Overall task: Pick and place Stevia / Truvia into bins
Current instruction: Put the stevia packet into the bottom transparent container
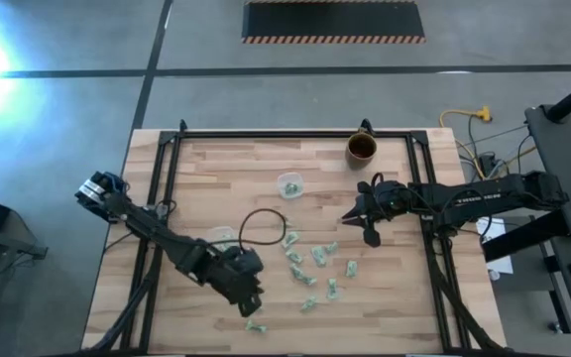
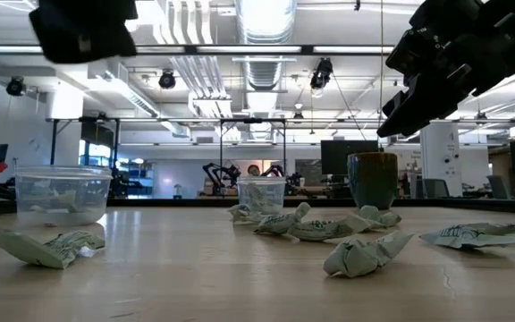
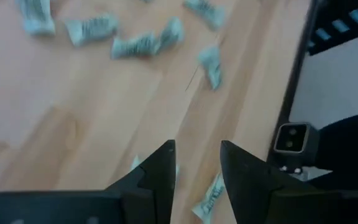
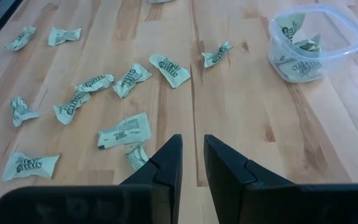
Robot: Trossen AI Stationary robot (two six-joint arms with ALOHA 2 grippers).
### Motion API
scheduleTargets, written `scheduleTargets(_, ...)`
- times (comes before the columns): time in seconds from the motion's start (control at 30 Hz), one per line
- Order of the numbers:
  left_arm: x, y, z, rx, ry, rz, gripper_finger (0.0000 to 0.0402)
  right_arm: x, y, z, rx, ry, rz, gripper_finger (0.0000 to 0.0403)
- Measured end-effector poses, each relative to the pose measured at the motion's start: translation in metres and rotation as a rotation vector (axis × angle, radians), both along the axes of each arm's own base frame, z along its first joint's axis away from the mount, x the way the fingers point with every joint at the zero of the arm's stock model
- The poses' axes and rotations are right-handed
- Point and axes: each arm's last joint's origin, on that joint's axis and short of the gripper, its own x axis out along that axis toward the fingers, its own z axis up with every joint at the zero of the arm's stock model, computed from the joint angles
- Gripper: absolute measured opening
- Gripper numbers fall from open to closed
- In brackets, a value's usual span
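Table: a pale wooden slatted top (image 1: 216, 169) is seen under both arms.
Left gripper (image 3: 197, 168): held above the near edge, fingers slightly parted, nothing gripped.
Right gripper (image 4: 192, 163): raised mid-table, narrow gap, empty.
Clear plastic cups: one (image 4: 312, 43) holds sachets; another (image 1: 289, 185) stands near a brown mug (image 1: 362, 149).
Pale green paper sachets (image 4: 124, 130): scattered between the arms.

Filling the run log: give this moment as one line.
left gripper: open, empty, above sachets | right gripper: fingers slightly apart, empty, raised | cups: hold sachets

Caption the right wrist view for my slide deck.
Right pincer barely open above scattered Stevia sachets, a clear cup already holding some.
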Motion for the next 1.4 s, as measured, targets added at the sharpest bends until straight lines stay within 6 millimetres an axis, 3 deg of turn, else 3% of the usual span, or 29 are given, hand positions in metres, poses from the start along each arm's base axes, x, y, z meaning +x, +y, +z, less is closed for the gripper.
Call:
scheduleTargets(0.23, 0.009, -0.013, -0.035, -0.138, 0.178, 0.113, 0.0109, 0.0, 0.0, -0.001, 0.021, 0.003, -0.014, 0.0059)
scheduleTargets(0.6, 0.039, -0.036, -0.061, -0.01, 0.17, -0.129, 0.0109, -0.002, 0.0, -0.005, 0.017, 0.016, -0.01, 0.0059)
scheduleTargets(0.77, 0.039, -0.039, -0.075, -0.001, 0.234, -0.197, 0.0109, -0.002, 0.0, -0.005, 0.016, 0.017, -0.009, 0.0059)
scheduleTargets(1.4, 0.024, -0.032, -0.087, 0.113, 0.352, -0.289, 0.0109, -0.003, 0.0, -0.008, 0.013, 0.01, -0.008, 0.0059)
